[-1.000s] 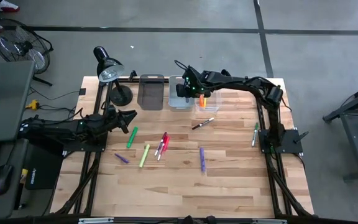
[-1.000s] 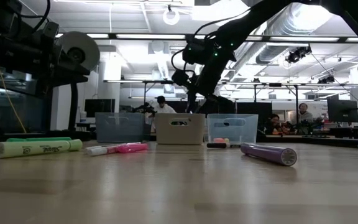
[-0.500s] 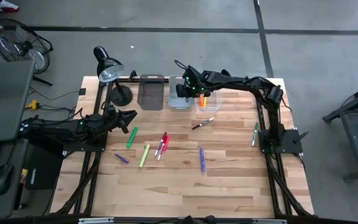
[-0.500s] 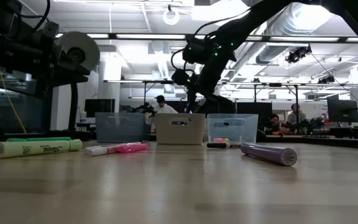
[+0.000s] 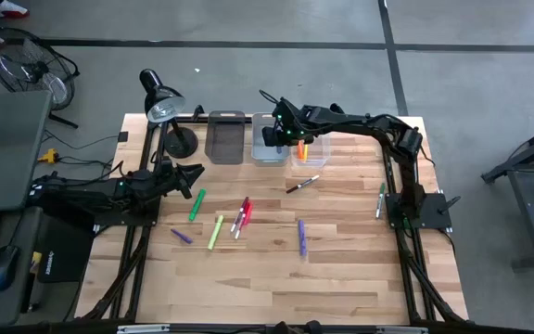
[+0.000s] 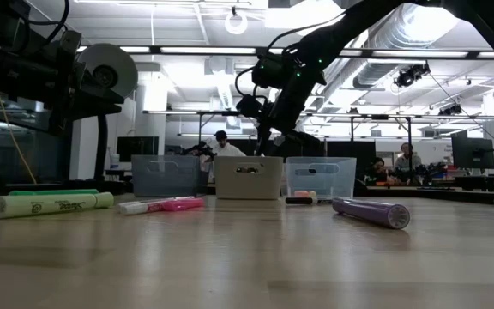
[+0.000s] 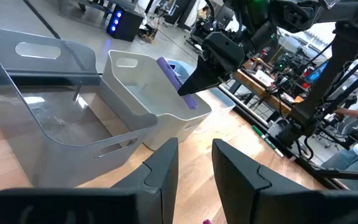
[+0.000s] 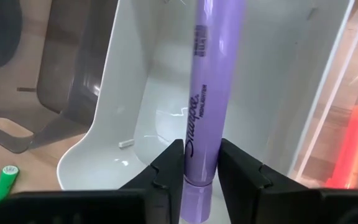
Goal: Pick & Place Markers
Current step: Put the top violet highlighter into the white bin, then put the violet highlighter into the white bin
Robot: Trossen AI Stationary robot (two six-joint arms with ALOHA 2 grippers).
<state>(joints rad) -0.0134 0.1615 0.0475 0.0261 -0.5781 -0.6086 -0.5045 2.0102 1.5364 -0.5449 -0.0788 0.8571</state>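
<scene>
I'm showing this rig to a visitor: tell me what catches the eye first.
The right end effector holds a purple marker over the white middle bin at the table's far edge. Loose markers scatter mid-table, and the left end effector hangs empty near a black lamp.

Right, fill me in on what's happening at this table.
The right gripper holds a pale purple highlighter marker between its fingers over the white plastic middle bin at the table's far edge, apparently about to drop it in. An orange marker already lies in the clear plastic bin beside it. The left gripper waits at the left edge, holding nothing. Several markers remain scattered on the wooden table.
</scene>
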